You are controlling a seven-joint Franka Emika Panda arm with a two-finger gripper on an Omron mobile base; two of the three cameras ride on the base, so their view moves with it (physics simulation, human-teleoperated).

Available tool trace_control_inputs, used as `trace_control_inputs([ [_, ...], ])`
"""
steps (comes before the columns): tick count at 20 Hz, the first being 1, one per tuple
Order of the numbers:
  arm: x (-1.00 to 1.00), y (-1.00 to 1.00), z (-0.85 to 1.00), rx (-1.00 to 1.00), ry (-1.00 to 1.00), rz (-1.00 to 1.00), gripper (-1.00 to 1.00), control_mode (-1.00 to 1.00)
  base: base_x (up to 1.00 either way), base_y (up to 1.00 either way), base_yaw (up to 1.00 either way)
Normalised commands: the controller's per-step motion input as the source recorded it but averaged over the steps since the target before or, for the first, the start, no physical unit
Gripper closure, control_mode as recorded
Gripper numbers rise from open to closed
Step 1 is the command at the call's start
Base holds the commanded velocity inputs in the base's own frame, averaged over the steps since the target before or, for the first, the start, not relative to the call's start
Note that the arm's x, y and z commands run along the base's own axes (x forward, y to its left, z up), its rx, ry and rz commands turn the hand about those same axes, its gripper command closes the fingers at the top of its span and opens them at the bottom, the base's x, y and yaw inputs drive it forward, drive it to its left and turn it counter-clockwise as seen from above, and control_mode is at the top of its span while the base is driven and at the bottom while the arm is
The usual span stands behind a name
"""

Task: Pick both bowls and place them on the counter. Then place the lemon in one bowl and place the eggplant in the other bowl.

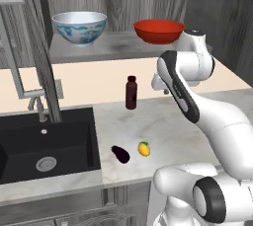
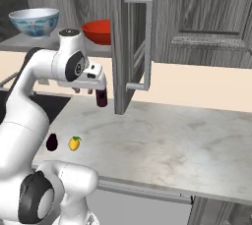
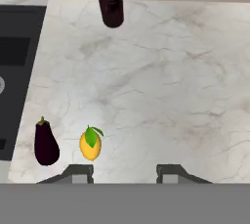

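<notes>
Bowls: your floral bowl (image 1: 79, 27) and red bowl (image 1: 159, 30) sit on the shelf (image 1: 113, 47). Your hand (image 3: 124, 173) hangs partly open, empty, above the table (image 3: 156, 96), with lemon (image 3: 90, 143) beside eggplant (image 3: 46, 143).

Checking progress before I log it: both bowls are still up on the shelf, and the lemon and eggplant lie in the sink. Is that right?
Not quite. The lemon and eggplant lie on the counter, just right of the sink, not in it; the left base view shows this. The floral bowl and red bowl are indeed on the shelf.
</notes>
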Motion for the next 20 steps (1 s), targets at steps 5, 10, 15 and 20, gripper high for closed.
trace_control_inputs([
  [5, -0.11, -0.01, 0.0, 0.01, -0.04, 0.0, -1.0, -1.0, 0.0, 0.0, 0.0],
  [10, -0.22, 0.0, 0.03, 0.21, -0.24, -0.18, -1.0, -1.0, 0.0, 0.0, 0.0],
  [15, -0.16, 0.0, 0.27, 0.32, -0.2, -0.29, -1.0, -1.0, 0.0, 0.0, 0.0],
  [20, -0.02, 0.12, 0.37, 0.27, -0.15, -0.3, -1.0, -1.0, 0.0, 0.0, 0.0],
])
